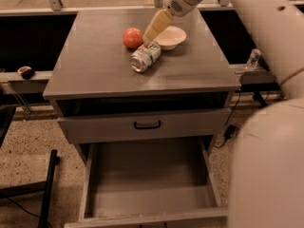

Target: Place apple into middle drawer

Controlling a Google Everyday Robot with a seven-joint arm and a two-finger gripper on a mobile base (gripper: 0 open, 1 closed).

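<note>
While round red apple (pixel 133 37) rests on smooth grey tabletop (pixel 95 72), cream wedge-shaped claw (pixel 151 33) hovers just beside; spread: cannot tell.

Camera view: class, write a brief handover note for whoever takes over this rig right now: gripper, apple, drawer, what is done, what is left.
Gripper: hovers above the grey cabinet top, close to the right of the small round red-orange apple.
Apple: rests on the cabinet top, beside a silver-green drink can lying on its side and a white bowl.
Wide grey middle drawer: pulled open below.
Done: drawer open.
Left: grasp the apple, lower it into the drawer, release.
</note>
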